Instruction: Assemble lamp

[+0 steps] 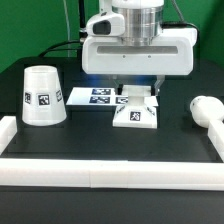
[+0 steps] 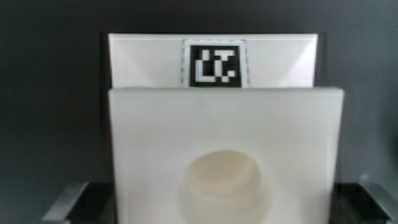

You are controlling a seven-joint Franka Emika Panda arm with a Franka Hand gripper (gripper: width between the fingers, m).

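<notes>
- Shade (image 1: 43, 96) stands wide end down at nine o'clock from the base (image 1: 136, 114), parked clear.
- Base sits mid-bench (image 1: 100, 138), socket (image 2: 224, 178) facing the wrist (handy for aiming); jaws straddle it, clamped on it.
- Bulb (image 1: 208, 110) lies at its three o'clock, awaiting fitting.

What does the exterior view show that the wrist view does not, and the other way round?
Only the exterior view: the shade, the bulb, the marker board and the white border rail. Only the wrist view: the round hollow in the base. Both: the base, with a black tag on it.
</notes>
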